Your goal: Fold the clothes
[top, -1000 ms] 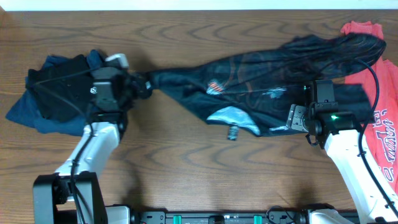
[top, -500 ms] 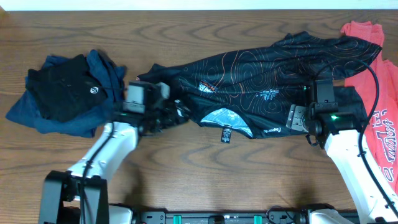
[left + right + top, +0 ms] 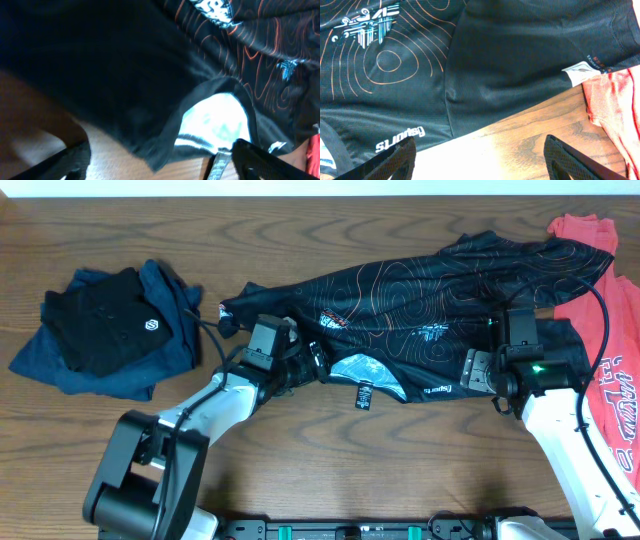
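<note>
**Clothes folding: early stage, main item not yet folded**

Item 1. Black jersey [image 3: 420, 290] with orange contour lines. It lies across the middle and right of the bench [image 3: 330, 470], stretched slantwise from the centre toward the far right. It is open and rumpled, with no crease laid. The collar, with its pale lining, faces the near edge, and a small label hangs below it.

Item 2. Red shirt [image 3: 600, 240] with white lettering, at the right edge. It is unfolded, and the jersey's right end lies over part of it.

Item 3. Dark pile [image 3: 100, 330] at the far left: a black garment on top of a blue one, loosely heaped. Whether either is properly folded cannot be told.

Left hand [image 3: 305, 365]: at the jersey's collar, low over the cloth. Its fingers are spread and grip nothing.

Right hand [image 3: 472, 370]: at the jersey's near hem. Its fingers are spread, and only cloth edge and bare wood show beneath.

Progress, as judged: the jersey is only laid out. Flattening it and every fold are left, and the red shirt is untouched.

Containers: none in view. All items lie directly on the bench.
</note>
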`<state>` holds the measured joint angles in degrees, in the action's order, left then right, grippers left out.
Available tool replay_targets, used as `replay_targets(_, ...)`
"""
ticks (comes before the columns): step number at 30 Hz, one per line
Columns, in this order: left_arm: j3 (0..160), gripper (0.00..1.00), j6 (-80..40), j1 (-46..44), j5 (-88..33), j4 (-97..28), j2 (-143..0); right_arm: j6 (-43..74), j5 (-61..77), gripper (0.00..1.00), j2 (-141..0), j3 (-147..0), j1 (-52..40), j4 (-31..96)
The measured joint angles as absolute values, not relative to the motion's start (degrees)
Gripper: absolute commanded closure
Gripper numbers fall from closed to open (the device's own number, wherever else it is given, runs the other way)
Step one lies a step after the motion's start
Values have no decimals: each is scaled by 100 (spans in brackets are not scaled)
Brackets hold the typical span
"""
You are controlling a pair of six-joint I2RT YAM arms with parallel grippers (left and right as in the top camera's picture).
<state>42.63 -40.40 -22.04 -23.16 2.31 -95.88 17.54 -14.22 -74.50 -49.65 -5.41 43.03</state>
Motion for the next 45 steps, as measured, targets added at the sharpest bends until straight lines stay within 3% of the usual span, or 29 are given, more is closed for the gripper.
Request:
replay_targets(5,4366,54,-4510,-2322,-2307,508,-9902,1754,-1424,20,-7450,-4965,-541,4303)
replay_targets(6,4366,68,-4539,-2340,-2331,565,-9950,1754,-1424,20,-7450,-4965,-541,4300)
replay_targets(9,4351,94,-4683,-2416,-2331,620,-10075,1754,-1424,20,-7450,-4965,-541,4285)
replay_targets(14,4344,94,-4630,-2436,-2338,436,-10106,1754,-1424,20,-7450,-4965,-541,4285)
replay_targets(18,4342,94,-4292,-2268,-2359,-489,-9802,1754,-1435,20,-7450,-4965,-541,4292)
replay_targets(25,4226,94,-3260,-849,-1767,-1813,-8427,1754,-1441,20,-7450,-4965,-541,4289)
replay_targets(26,4235,83,-3138,-528,-1658,-1763,-8184,1754,-1439,20,-7450,-4965,-541,4289)
replay_targets(28,4257,31,-2943,19,-1529,-1601,-7813,1754,-1441,20,-7450,-4965,-541,4292)
replay_targets(29,4285,22,-2910,257,-1474,-1533,-7684,1754,-1441,20,-7450,-4965,-541,4292)
replay_targets(31,4338,21,-2838,668,-1514,-1417,-7509,1754,-1441,20,-7450,-4965,-541,4292)
replay_targets(33,4368,2,-2783,823,-1730,-1509,-7454,1754,-1441,20,-7450,-4965,-541,4294)
replay_targets(38,4377,2,-2718,554,-2648,-2617,-7481,1754,-1441,20,-7450,-4965,-541,4305)
replay_targets(45,4353,2,-2882,-709,-3247,-3754,-7483,1754,-1441,20,-7450,-4965,-541,4303)
